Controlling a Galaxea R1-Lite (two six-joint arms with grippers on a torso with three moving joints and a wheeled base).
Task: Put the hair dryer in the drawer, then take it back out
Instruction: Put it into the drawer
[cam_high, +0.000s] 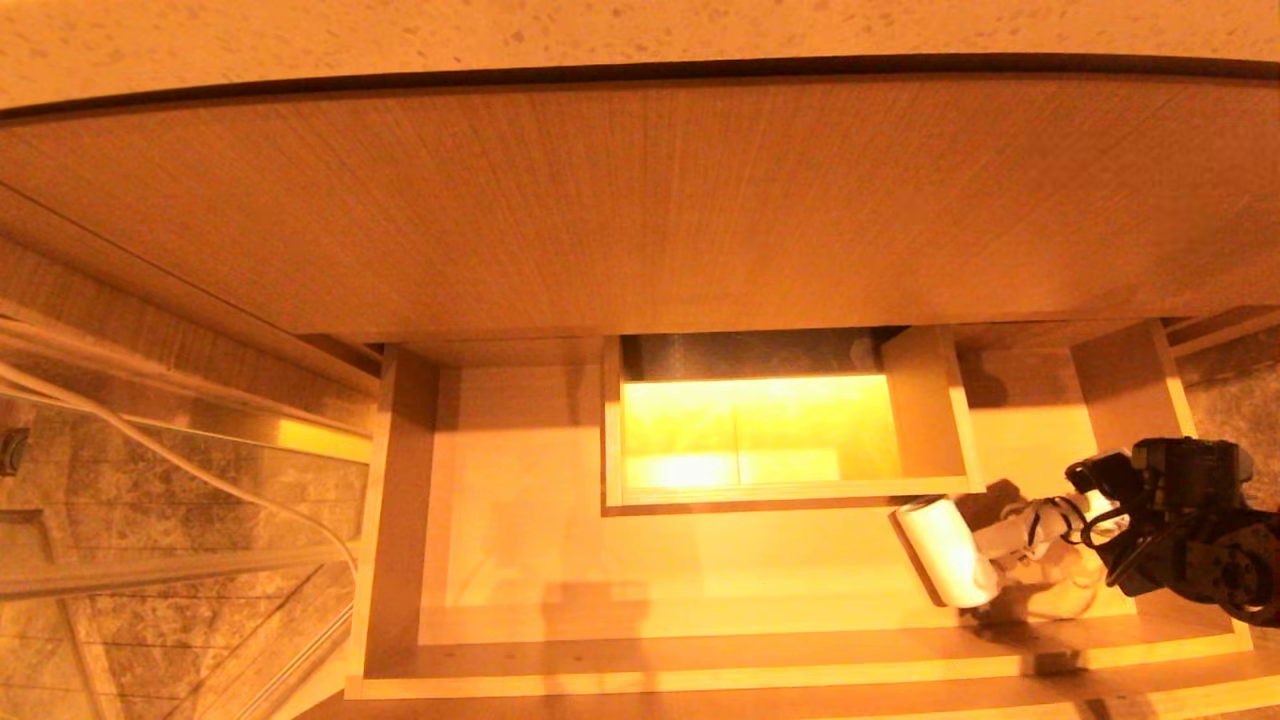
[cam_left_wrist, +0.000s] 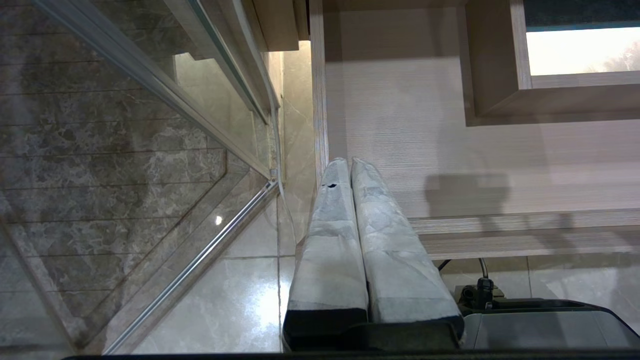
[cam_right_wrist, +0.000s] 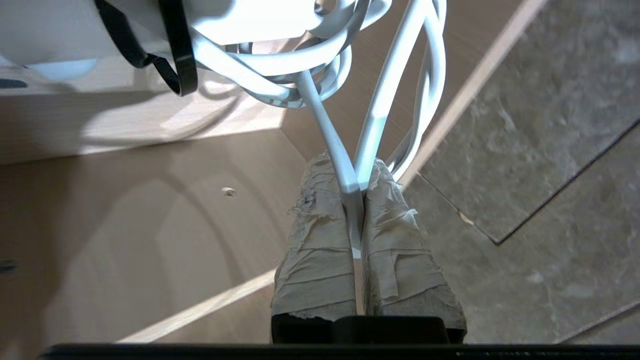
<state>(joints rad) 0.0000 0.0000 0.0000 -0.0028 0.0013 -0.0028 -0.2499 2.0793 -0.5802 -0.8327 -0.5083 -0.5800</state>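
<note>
while right tool (cam_high: 1085, 520) pinches hair dryer (cam_high: 950, 552) cord, drawer (cam_high: 520, 520) open.

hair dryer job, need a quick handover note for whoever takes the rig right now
Right gripper: shut on the white cord of the hair dryer, pinching a strand of the coil; the dryer body is in or just over the drawer.
Left gripper: shut, empty, parked off the drawer's left side over the floor.
Hair dryer: at the right end of the open drawer, beside the boxed cut-out. I cannot tell whether it rests on the drawer floor or hangs just above it.
Done: drawer open, dryer gripped.
Left: which leg of the job this is cannot be told; grip is on cord only, so move gently.
</note>
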